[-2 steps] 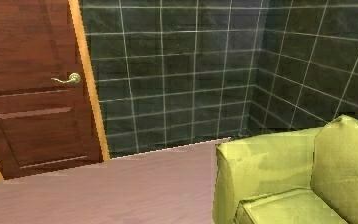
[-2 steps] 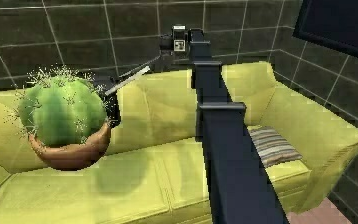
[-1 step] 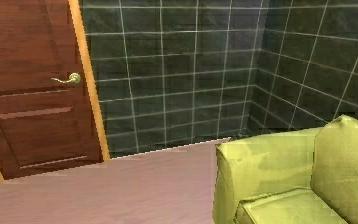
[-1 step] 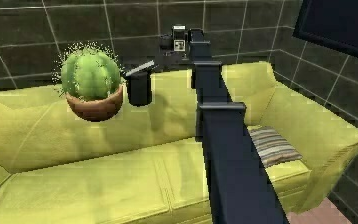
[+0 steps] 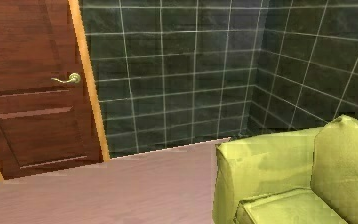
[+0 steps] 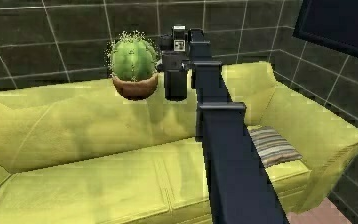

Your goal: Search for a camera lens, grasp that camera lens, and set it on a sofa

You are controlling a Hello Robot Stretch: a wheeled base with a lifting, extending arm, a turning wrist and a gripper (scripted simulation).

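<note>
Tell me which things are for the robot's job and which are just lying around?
For the job: sofa, gripper.
Just lying around: cactus, door, striped cushion.

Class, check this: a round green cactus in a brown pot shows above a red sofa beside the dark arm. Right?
No: the arm side view shows a yellow-green sofa, not red; the round green cactus and dark arm are as stated.

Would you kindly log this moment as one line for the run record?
arm toward yellow sofa | claw by potted cactus | hold: cannot tell | ahead: wooden door
</note>
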